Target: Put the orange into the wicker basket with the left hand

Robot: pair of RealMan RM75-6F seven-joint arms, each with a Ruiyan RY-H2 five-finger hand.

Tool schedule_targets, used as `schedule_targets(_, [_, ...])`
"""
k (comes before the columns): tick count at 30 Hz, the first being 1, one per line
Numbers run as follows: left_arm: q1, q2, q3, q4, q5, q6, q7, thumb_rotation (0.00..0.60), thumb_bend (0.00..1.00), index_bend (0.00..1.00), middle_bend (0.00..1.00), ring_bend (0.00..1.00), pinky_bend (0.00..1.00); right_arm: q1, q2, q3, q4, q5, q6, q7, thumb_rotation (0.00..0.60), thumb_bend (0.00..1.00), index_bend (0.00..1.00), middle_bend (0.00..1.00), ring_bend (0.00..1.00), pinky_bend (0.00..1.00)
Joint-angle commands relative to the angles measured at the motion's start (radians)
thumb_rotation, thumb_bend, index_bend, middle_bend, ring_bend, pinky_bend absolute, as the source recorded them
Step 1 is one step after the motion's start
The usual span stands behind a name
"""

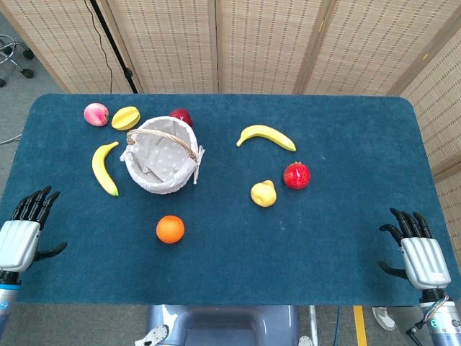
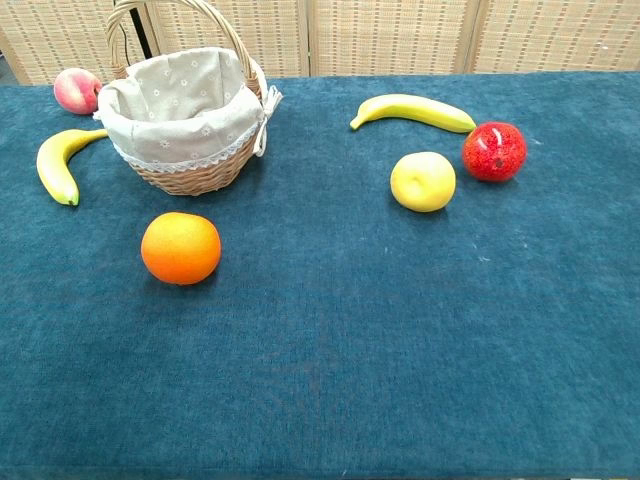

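Observation:
The orange [image 1: 170, 229] [image 2: 180, 247] lies on the blue table, just in front of the wicker basket [image 1: 160, 155] [image 2: 185, 112], which has a pale cloth lining and an upright handle. Nothing shows inside the basket. My left hand [image 1: 25, 227] hovers at the table's near left edge with fingers spread, holding nothing, well to the left of the orange. At the near right edge my right hand [image 1: 415, 249] is also spread and holds nothing. The chest view shows neither hand.
Left of the basket lies a banana [image 1: 104, 168] [image 2: 58, 163]. Behind it are a peach [image 1: 96, 114] [image 2: 77, 90], a star fruit [image 1: 125, 117] and a dark red fruit [image 1: 181, 116]. To the right sit a second banana [image 1: 266, 135], a yellow pear [image 1: 263, 193] and a pomegranate [image 1: 297, 175].

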Motion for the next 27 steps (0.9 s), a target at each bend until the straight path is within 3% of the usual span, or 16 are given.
schedule_targets(1, [-0.002, -0.003, 0.000, 0.015, 0.006, 0.001, -0.015, 0.600, 0.00, 0.09, 0.00, 0.02, 0.09, 0.002, -0.002, 0.001, 0.002, 0.000, 0.000, -0.001, 0.600, 0.16, 0.32, 0.08, 0.09, 0.03])
schedule_targets(23, [-0.008, -0.002, 0.003, -0.009, -0.010, -0.037, 0.010, 0.600, 0.00, 0.09, 0.00, 0.02, 0.09, 0.003, 0.000, -0.003, -0.009, -0.016, 0.007, -0.002, 0.600, 0.16, 0.32, 0.08, 0.09, 0.03])
schedule_targets(27, [-0.061, -0.019, -0.012, -0.048, 0.005, -0.095, 0.030, 0.600, 0.00, 0.09, 0.00, 0.02, 0.09, -0.001, 0.005, -0.003, -0.012, -0.017, 0.015, 0.009, 0.600, 0.16, 0.32, 0.08, 0.09, 0.03])
